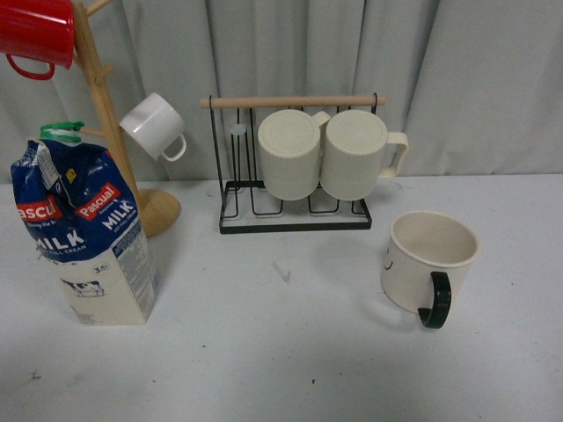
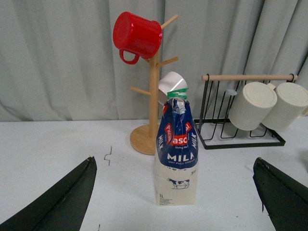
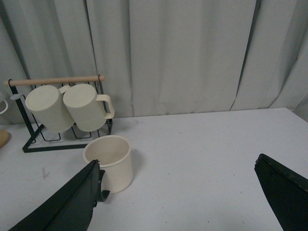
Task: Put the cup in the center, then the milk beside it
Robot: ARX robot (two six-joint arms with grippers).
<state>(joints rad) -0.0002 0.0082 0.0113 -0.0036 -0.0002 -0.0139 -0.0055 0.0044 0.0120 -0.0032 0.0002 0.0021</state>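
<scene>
Right, on my front feed the cup (image 1: 428, 261) sits upright on the right side of the surface (image 1: 264, 360), with its black handle turned toward the camera. The milk (image 1: 88, 233) stands upright far over on the left, a green clip on top, just in front of the wooden mug tree (image 1: 106, 114). That tree carries a red mug (image 1: 35, 31) and a small white cup (image 1: 154, 127). At the back, between the two, a black wire rack (image 1: 295, 220) holds two ribbed mugs (image 1: 290, 154) on their sides. Cup and milk are well apart.

From the left wrist I see the left gripper (image 2: 173, 163) with its jaws spread wide and holding nothing; the milk stands ahead of them, untouched. The right gripper (image 3: 177, 161) likewise has its jaws wide apart and empty. The cup stands near one of them, its handle partly hidden behind it.
</scene>
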